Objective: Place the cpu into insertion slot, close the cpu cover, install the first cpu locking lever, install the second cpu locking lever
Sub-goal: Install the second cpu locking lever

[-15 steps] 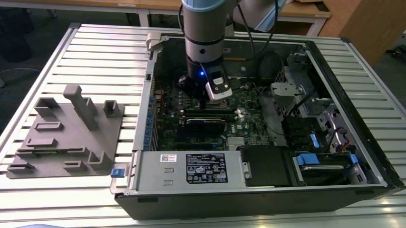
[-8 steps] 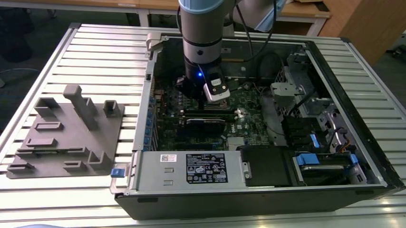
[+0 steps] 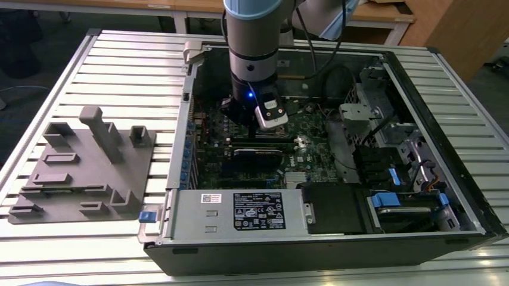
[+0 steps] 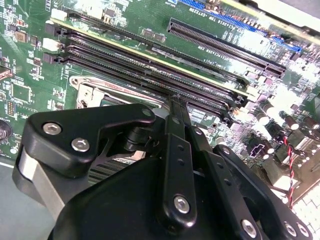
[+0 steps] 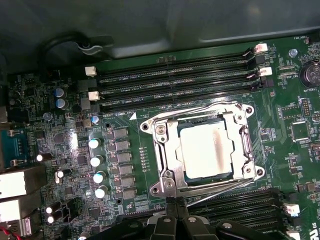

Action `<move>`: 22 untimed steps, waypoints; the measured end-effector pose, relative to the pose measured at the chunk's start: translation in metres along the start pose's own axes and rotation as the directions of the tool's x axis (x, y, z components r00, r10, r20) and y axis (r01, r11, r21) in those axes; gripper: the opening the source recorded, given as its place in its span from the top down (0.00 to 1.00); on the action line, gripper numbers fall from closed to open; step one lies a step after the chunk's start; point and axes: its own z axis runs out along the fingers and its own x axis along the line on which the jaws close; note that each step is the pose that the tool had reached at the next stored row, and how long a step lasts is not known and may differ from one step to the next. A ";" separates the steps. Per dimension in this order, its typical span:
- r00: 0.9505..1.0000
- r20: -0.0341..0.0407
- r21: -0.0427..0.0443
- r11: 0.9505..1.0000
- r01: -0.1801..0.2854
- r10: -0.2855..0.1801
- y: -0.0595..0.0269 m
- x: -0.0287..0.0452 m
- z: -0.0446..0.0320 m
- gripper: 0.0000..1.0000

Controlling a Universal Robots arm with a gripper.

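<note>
Honestly, cpu (image 5: 206, 150) looks seated in the insertion slot (image 5: 186, 176) with the cpu cover (image 5: 165, 150) down; closed gripper (image 5: 176, 207) sits at its 6 o'clock, so press the lever slowly.

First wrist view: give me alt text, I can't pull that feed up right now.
The cpu sits in the insertion slot with the cpu cover closed around it, its silver top showing through the window. The gripper is at the socket's edge, beside the black memory slots on the green motherboard.

Arm (image 3: 254, 36) vertical, wrist pointing straight down; pincer (image 4: 176, 107) fingers pressed together at tips.
</note>
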 end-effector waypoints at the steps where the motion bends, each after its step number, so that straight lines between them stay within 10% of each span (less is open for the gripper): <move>1: 1.000 0.000 0.000 1.000 0.000 0.000 0.0000 0.0000 0.0000 0.89; 22: 1.000 0.000 -0.001 1.000 -0.001 0.001 0.0009 0.0012 -0.0003 0.89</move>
